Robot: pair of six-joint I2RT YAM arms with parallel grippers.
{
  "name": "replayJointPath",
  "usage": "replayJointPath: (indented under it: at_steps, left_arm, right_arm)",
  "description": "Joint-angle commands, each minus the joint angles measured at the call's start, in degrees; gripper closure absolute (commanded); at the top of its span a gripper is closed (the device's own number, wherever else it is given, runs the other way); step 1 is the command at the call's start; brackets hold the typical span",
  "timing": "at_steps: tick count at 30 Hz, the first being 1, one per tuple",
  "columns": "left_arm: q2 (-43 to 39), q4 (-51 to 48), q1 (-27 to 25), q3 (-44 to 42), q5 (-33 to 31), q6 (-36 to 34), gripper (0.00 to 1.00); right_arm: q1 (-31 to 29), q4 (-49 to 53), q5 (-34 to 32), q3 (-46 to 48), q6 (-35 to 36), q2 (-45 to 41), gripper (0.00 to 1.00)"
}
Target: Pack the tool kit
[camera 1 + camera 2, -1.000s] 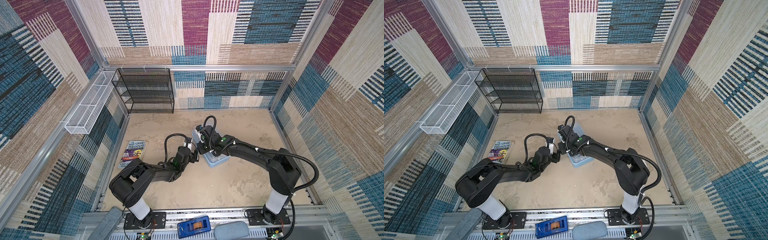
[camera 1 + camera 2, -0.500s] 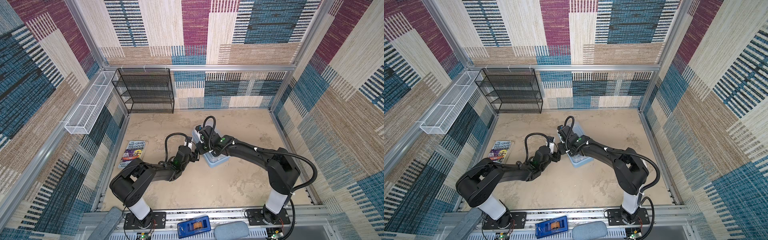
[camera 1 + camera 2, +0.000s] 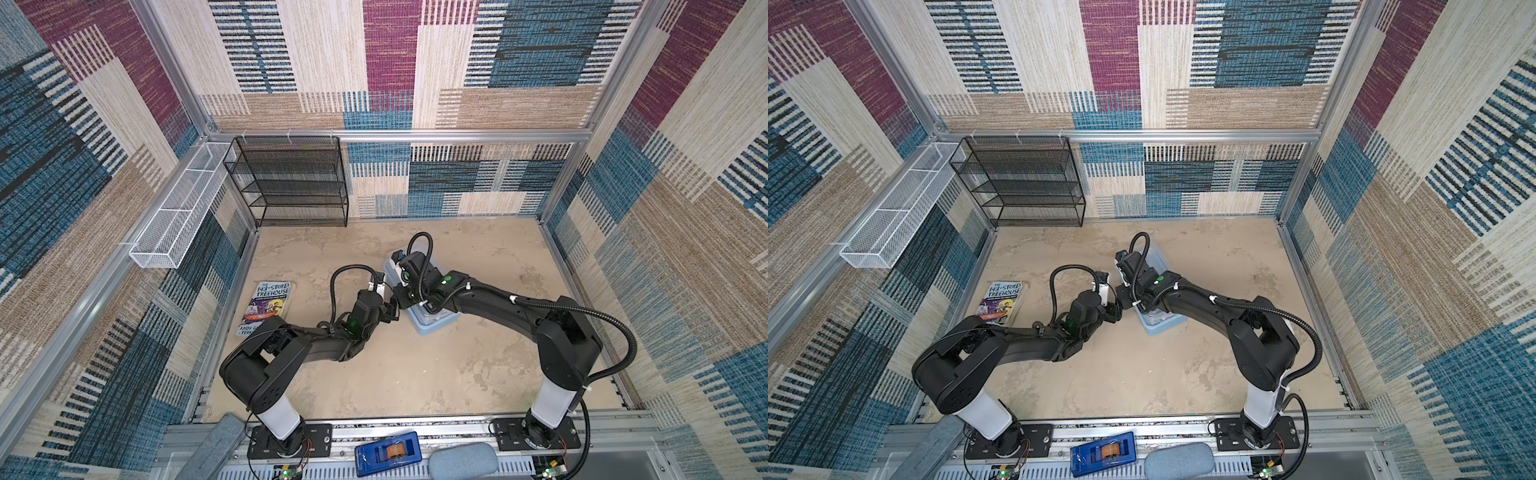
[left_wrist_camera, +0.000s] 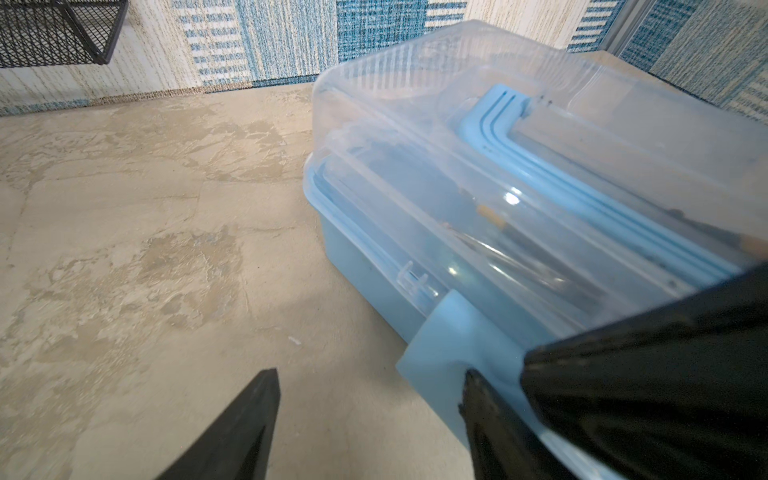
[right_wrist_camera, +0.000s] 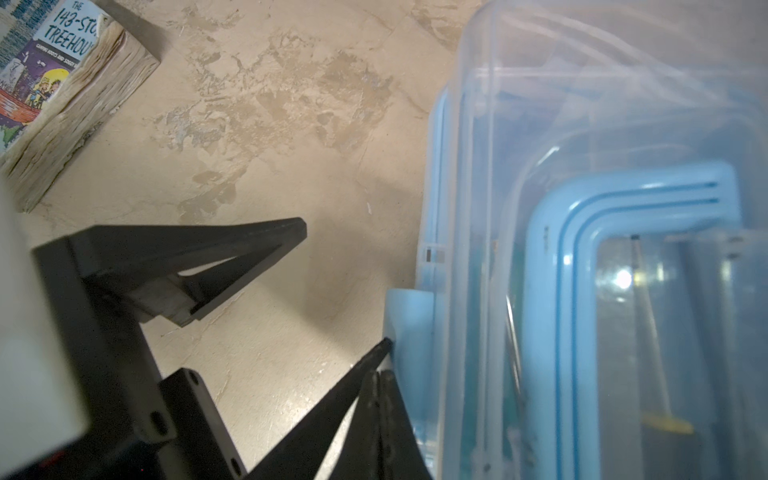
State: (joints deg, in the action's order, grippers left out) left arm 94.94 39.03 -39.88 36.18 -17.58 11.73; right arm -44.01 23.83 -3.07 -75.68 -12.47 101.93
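One pale blue case (image 3: 434,326) sits in the middle of the counter (image 3: 415,374). Its clear lid (image 4: 415,124) is down and the blue handle (image 4: 540,166) lies flat on top. Some thin tools (image 4: 519,237) show through the lid, but they are too blurry to name.

The long way of the case runs from far to near and leans a bit to the right as it comes near. On its left long side a small blue latch (image 4: 453,340) sticks out from the wall of the case. It looks not yet snapped flat.

The left pincer (image 4: 368,374) is just left of the case, with its jaws spread wide. One finger touches the bottom edge of the latch. The other finger hangs over bare counter, apart from the case.

The right pincer (image 5: 380,376) reaches over the case from the right. Its jaws are pressed together and pinch nothing. Its tip is right beside the latch, at the left edge of the case.

So both pincers meet at the latch, and the case lies to the right of the left pincer. The latch faces the left arm, so that arm seems best placed to push it shut, toward the right.

Farther out, a book (image 3: 268,305) lies on the left of the counter, well apart from the case. A black rack (image 3: 291,183) stands at the far left. A dark blue tape holder (image 3: 388,453) rests at the near edge.
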Motion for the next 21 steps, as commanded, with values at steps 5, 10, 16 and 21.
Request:
replayJointPath:
  at_steps: [5, 10, 16, 21]
  left_arm:
    - [0.5, 0.8, 0.1, 1.0, 1.6, 0.7, 0.27]
    - [0.9, 0.9, 0.1, 1.2, 1.8, 1.1, 0.27]
    - [1.0, 1.0, 0.0, 1.2, 1.8, 1.2, 0.28]
    - [1.2, 1.2, 0.0, 1.1, 1.8, 1.5, 0.27]
  right_arm:
    - [0.2, 0.6, -1.4, 0.9, -0.7, -2.1, 0.92]
    - [0.3, -1.2, 0.0, 1.7, -1.5, -4.2, 0.92]
    - [0.6, -2.9, 0.3, 2.7, -1.5, -7.1, 0.91]
    - [2.9, -5.6, -1.0, 6.3, -1.1, -11.0, 0.87]
